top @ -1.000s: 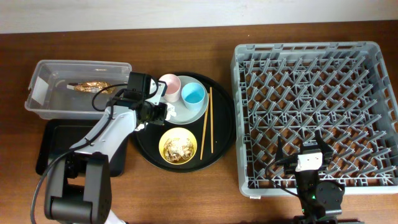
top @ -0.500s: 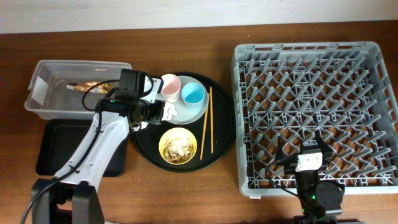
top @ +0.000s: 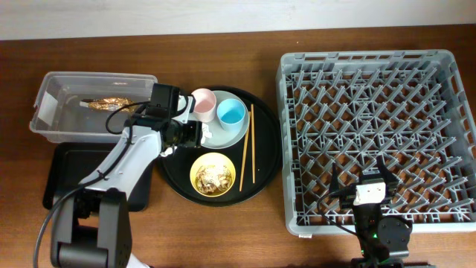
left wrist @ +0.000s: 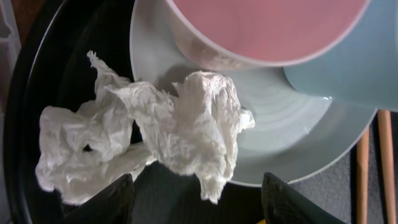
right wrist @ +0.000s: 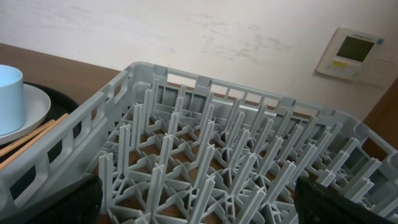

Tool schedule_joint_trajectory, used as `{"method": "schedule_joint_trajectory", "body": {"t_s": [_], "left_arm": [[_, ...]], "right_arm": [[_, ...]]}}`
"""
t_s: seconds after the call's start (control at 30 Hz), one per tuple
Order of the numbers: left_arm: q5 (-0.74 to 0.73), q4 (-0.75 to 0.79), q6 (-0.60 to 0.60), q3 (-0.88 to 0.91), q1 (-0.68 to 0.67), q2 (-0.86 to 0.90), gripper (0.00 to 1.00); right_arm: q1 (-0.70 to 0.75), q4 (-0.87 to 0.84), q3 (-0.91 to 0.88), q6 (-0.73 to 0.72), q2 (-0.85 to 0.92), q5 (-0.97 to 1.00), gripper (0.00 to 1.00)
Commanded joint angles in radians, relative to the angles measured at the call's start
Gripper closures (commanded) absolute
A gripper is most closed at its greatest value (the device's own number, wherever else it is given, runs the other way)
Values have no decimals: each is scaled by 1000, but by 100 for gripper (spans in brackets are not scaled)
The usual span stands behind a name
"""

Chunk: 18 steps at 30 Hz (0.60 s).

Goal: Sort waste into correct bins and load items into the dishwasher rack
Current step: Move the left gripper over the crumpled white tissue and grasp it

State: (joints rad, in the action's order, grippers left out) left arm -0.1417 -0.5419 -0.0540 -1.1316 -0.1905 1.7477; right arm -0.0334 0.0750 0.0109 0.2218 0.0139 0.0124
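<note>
Brown wooden tabletop [top: 223,45] carries everything, and the step in hand looks like the pickup of the crumpled white tissue [left wrist: 149,134]. It lies just ahead of the left claw [left wrist: 198,186], one lobe draped over the rim of the pale grey plate [left wrist: 292,124] and the other sagging onto the round black tray [left wrist: 62,37]. The claw's fingers stand spread to either side of the wad's near tail and hold nothing.

To do this well, I would push the claw forward and down until the thick middle, where the two lobes meet, sits between the fingers. A pinch on the thin tail would probably tear or slip. The finger on the plate side should come down clear of the rim, or the plate may be nudged. The pink cup [left wrist: 267,31] sits farther ahead and the light-blue cup [left wrist: 348,68] beyond the plate-side finger, so a straight lift is safest.

Behind the claw wait the clear tub [top: 67,112], holding the wrapper [top: 108,103], and the shallow black tray [top: 71,175].

Well apart, the right claw [right wrist: 199,199] hangs wide open and empty over the near edge of the rack [top: 379,134].
</note>
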Motion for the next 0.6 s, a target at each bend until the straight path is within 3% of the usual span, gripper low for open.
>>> {"method": "schedule_joint_trajectory", "body": {"t_s": [0.0,0.13,0.37,0.57], "left_arm": [[7,18,-14,-14,-10,33,35],[7,34,-14,-14,-14,74,41],[7,40,-14,-18,-14,72,100],[8,-50,-2,-27,-7,-92,100]], "right_arm": [[-6,6,-5,6,-6,-2,2],[-6,6,-5,6,-6,-2,2],[-6,6,-5,6,-6,-2,2],[-6,6,-5,6,-6,-2,2]]}}
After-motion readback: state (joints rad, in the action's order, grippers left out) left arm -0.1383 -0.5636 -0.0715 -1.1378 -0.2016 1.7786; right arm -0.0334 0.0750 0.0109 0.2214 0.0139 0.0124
